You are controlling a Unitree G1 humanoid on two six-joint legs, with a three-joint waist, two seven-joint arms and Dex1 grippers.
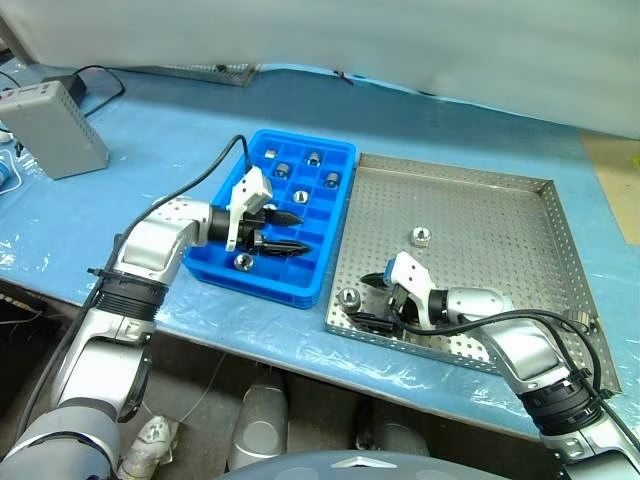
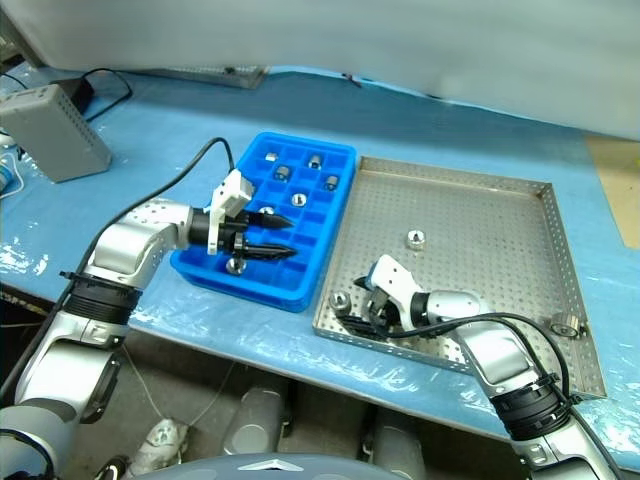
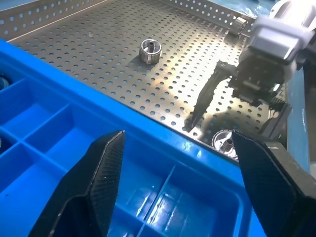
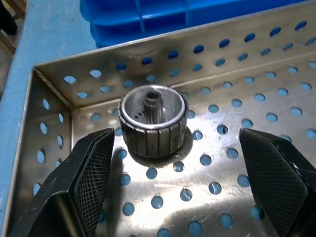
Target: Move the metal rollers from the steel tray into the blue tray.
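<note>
Inspector: Roller (image 4: pixel 153 121) is found in the steel tray (image 1: pixel 500 215) corner; right gripper (image 4: pixel 182 173) jaws are spread around it, nothing held.

Assessor: Judged rigid, slick; ribbed sides should be pinched.

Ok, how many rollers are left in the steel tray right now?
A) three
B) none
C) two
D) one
A: the steel tray holds three: one roller mid-floor, one in the near corner by the open right pincer, and one at the far-right rim.
</note>
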